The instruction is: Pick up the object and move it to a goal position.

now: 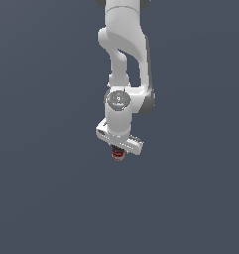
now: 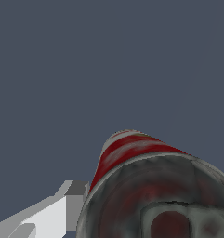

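The object (image 1: 118, 155) is a small can with a red-and-white label, and only its lower end pokes out beneath the white hand in the exterior view. My gripper (image 1: 118, 151) points straight down, with its fingers around the can. The wrist view shows the object (image 2: 132, 151) from very close, its dark metal top filling the lower part of the picture. One grey-white finger (image 2: 69, 204) presses against its side; the other finger is hidden behind the can. The gripper is shut on the object.
A plain dark grey-blue surface fills both views around the arm. The white arm (image 1: 123, 44) comes down from the upper middle of the exterior view. No other objects or markers show.
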Controlling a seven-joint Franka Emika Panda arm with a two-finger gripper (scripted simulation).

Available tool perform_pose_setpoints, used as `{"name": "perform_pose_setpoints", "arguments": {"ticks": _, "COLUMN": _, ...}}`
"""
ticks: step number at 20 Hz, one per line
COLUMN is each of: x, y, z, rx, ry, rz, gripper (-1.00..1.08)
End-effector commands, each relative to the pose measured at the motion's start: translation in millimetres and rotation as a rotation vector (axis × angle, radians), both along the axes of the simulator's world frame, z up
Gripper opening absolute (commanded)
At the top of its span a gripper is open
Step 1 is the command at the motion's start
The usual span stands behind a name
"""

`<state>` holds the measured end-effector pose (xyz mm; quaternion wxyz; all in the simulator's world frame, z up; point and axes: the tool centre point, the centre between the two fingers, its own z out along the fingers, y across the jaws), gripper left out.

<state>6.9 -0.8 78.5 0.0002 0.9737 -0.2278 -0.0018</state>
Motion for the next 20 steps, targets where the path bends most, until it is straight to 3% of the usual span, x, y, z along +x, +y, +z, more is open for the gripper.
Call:
{"name": "perform_pose_setpoints", "arguments": {"ticks": 1, "x": 0, "y": 1, "z": 6, "rx": 0.000, "ry": -0.004, "rz": 0.000, "gripper": -1.00}}
{"name": "perform_pose_setpoints", "arguments": {"ticks": 10, "x": -10, "y": 7, "z": 50, "rx": 0.000, "ry": -0.004, "rz": 0.000, "gripper": -1.00}}
{"name": "perform_pose_setpoints", "arguments": {"ticks": 20, "x": -33, "y": 20, "z": 152, "rx": 0.000, "ry": -0.004, "rz": -0.001, "gripper": -1.00}}
